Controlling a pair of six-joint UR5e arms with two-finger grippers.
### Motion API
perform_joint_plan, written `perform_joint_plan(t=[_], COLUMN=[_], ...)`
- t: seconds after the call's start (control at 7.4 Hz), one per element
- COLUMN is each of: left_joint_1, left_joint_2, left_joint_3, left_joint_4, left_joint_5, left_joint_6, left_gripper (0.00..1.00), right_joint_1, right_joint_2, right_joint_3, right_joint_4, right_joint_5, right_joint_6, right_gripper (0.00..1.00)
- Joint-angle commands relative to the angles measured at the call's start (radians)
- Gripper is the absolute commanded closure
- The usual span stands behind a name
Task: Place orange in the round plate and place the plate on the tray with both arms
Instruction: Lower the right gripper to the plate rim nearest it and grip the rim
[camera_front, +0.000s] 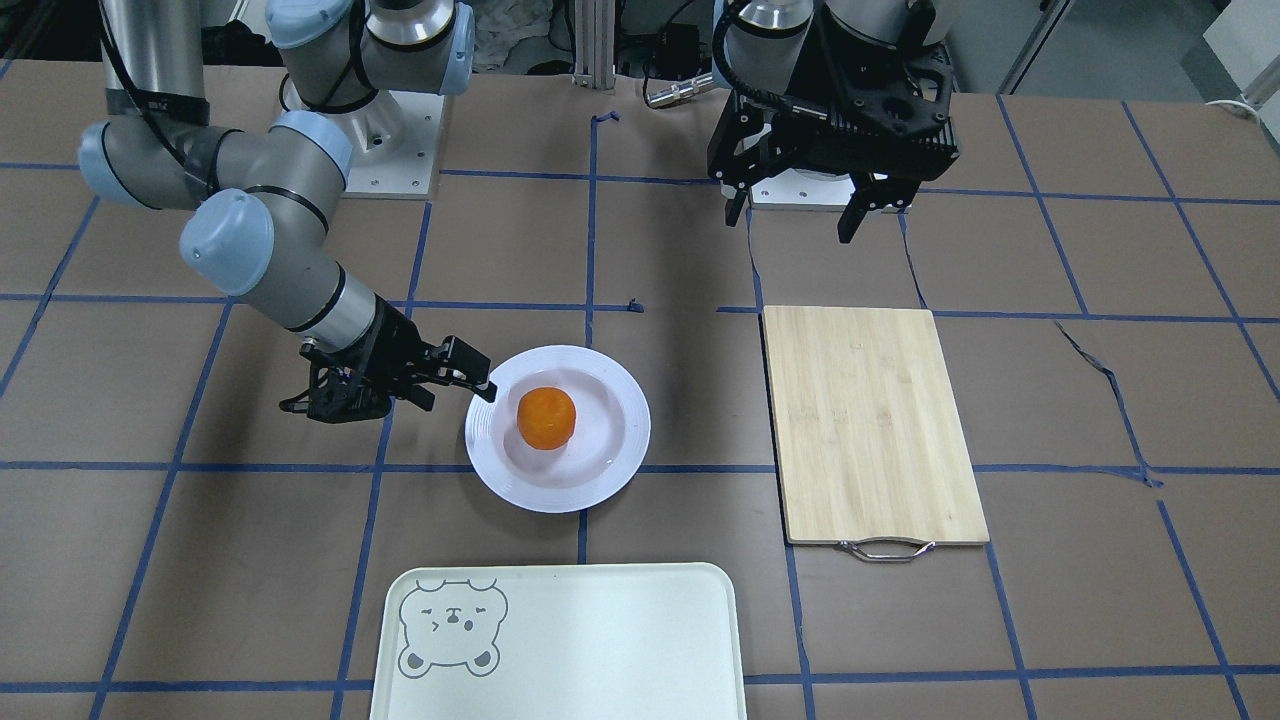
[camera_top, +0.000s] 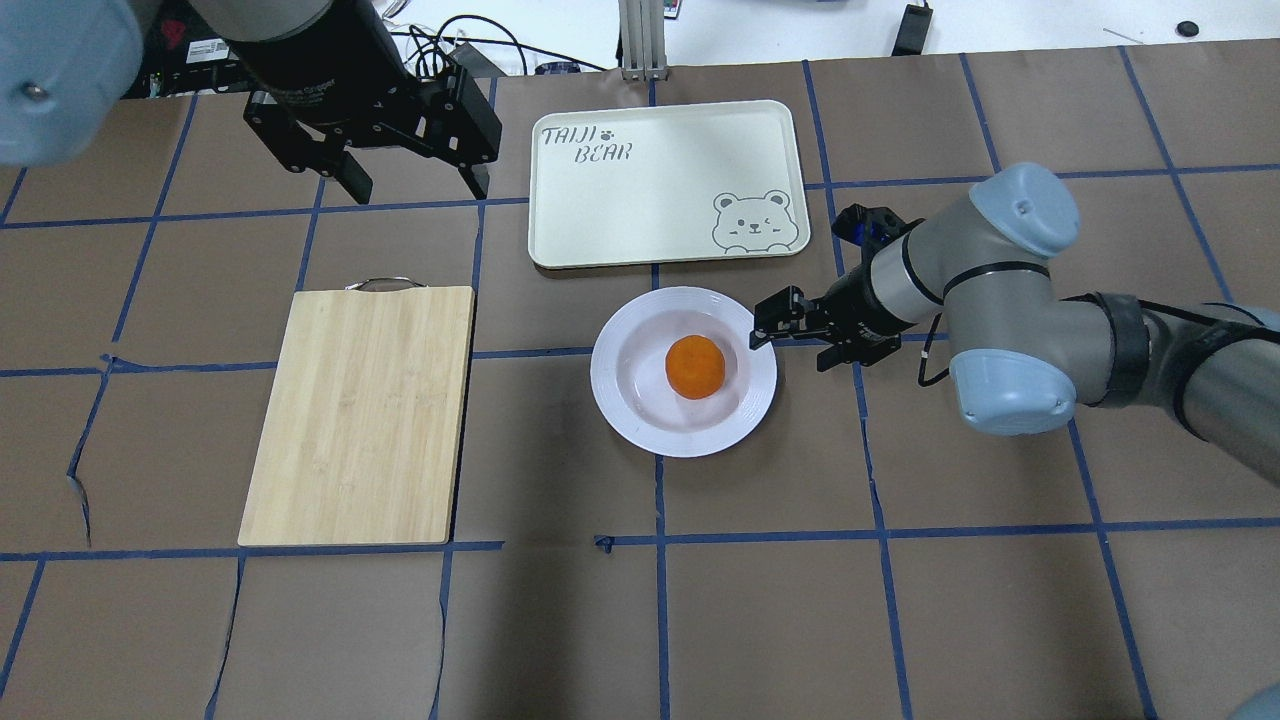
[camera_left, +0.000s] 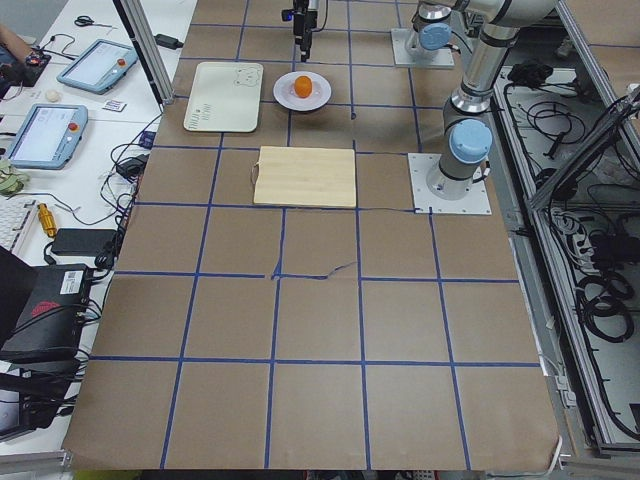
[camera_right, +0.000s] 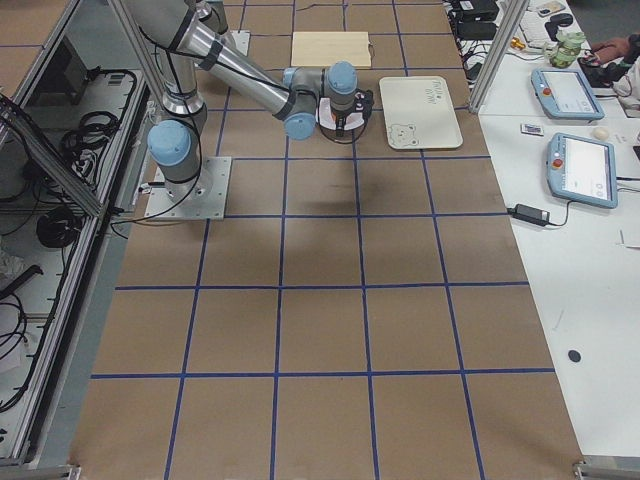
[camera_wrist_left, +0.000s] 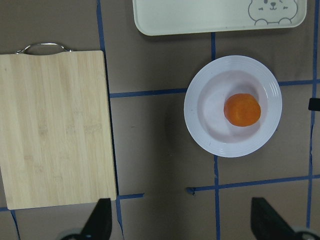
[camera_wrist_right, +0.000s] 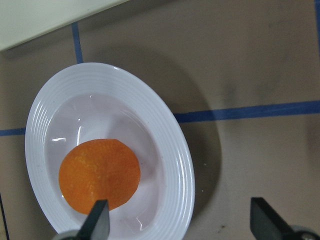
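The orange lies in the sunken centre of the round plate, which rests on the table just short of the tray. My right gripper is low at the plate's right rim and open. In the right wrist view one fingertip is over the orange and the other stands outside the plate. My left gripper hangs high and open over the far left of the table, holding nothing. Its wrist view looks down on the plate, orange and tray.
A bamboo cutting board with a metal handle lies to the left of the plate. The table is brown paper with blue tape lines. Cables and tablets sit on the bench beyond the tray.
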Motion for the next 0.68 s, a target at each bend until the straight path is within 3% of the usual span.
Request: perform_joint_plan(t=[0.0,0.14,0.54], left_joint_1=[0.008,0.009,0.036], left_joint_2=[0.034,0.035,0.032], left_joint_3=[-0.112,-0.108,-0.051], left_joint_4=[0.242,0.242,0.076], left_joint_5=[0.092,0.113,0.104], left_joint_6=[0.005,0.006,0.008], left_gripper=[0.01,0.00,0.00], right_joint_1=[0.018,0.018,0.018], right_joint_2=[0.069,0.071,0.078], right_joint_3=[0.015,0.017,0.018], right_joint_4=[-0.067,-0.067,-0.065], right_joint_5=[0.073,0.070,0.053], right_joint_6=[0.001,-0.002,-0.013], right_gripper=[0.00,0.00,0.00])
